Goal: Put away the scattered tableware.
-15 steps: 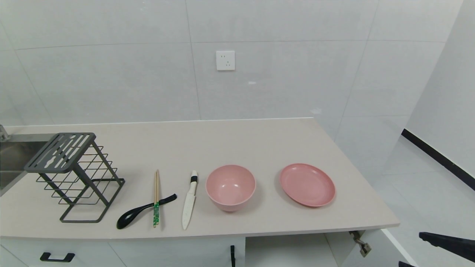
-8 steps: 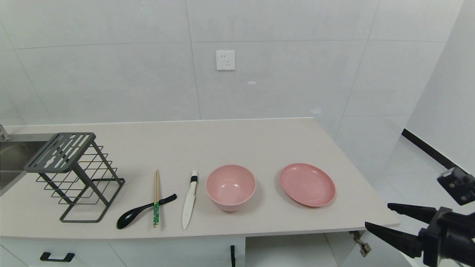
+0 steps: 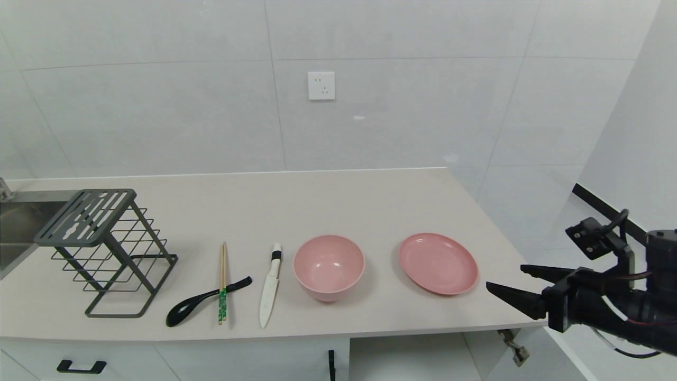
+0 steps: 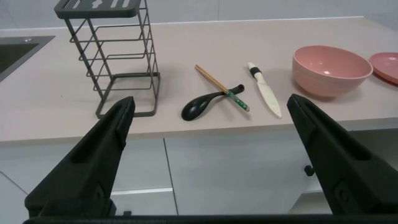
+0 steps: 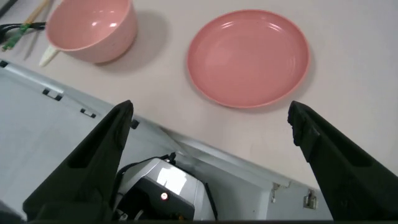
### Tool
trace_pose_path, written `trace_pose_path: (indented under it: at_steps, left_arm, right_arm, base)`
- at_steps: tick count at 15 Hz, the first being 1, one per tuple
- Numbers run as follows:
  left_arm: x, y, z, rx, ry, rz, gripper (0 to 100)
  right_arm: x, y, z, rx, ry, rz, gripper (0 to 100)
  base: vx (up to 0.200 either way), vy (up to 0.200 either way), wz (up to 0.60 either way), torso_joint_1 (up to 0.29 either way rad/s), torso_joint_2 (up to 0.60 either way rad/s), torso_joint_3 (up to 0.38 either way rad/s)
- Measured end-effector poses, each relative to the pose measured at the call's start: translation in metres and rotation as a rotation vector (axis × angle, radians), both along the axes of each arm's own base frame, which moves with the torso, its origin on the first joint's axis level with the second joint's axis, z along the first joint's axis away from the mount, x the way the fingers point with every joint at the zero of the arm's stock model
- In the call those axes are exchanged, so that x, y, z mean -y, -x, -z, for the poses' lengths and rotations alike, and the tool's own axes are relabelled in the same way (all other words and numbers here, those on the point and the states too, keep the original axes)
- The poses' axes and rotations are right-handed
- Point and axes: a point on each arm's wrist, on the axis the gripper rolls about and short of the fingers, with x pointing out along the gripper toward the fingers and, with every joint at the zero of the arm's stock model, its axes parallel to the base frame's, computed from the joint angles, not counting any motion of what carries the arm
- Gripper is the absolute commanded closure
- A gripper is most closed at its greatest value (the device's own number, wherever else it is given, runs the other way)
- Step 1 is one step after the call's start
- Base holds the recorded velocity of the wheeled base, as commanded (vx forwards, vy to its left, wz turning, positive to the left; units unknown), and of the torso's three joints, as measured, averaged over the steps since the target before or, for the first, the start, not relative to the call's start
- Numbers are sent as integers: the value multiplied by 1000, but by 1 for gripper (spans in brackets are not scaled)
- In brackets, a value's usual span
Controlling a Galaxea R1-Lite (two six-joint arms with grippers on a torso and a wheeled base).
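Note:
On the beige counter (image 3: 338, 211) a pink plate (image 3: 438, 263) (image 5: 249, 57) lies at the right, with a pink bowl (image 3: 328, 266) (image 5: 92, 28) (image 4: 331, 70) to its left. Further left lie a white knife (image 3: 270, 284) (image 4: 264, 97), a pair of chopsticks (image 3: 222, 282) (image 4: 222, 88) and a black spoon (image 3: 203, 302) (image 4: 210, 104) crossed under them. My right gripper (image 3: 508, 283) is open, just off the counter's right front corner, close to the plate's right side. My left gripper (image 4: 208, 155) is open, held in front of the counter above the level of its top.
A dark wire rack (image 3: 106, 248) (image 4: 117, 53) stands at the counter's left, beside a sink (image 3: 16, 222). Cabinet doors with black handles (image 3: 82, 366) run under the counter; one door at the right stands open, showing its hinge (image 3: 513, 346). A wall socket (image 3: 321, 85) sits above.
My right gripper has come down a little and moved left toward the plate's side of the counter. The tableware has not moved.

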Motion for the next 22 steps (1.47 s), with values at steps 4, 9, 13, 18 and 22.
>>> trace_pose_path:
  at_steps: [4, 9, 13, 18, 22]
  left_arm:
    - [0, 0, 0, 0, 1, 0, 0]
    - [0, 0, 0, 0, 1, 0, 0]
    - [0, 0, 0, 0, 1, 0, 0]
    - [0, 0, 0, 0, 3, -3, 0]
    - [0, 0, 0, -1, 5, -4, 0]
  right_arm:
    - [-3, -22, 13, 34, 12, 26, 0]
    - [-5, -35, 30, -2, 26, 42, 0]
    - [-7, -48, 40, -25, 43, 72, 0]
    - [-11, -79, 53, -18, 41, 79, 0]
    - [-12, -98, 70, -8, 38, 89, 0]
  base:
    - [0, 0, 0, 0, 0, 0]
    - [0, 0, 0, 0, 0, 0]
    - [0, 0, 0, 0, 0, 0]
    - [0, 0, 0, 0, 0, 0]
    - [0, 0, 0, 0, 0, 0]
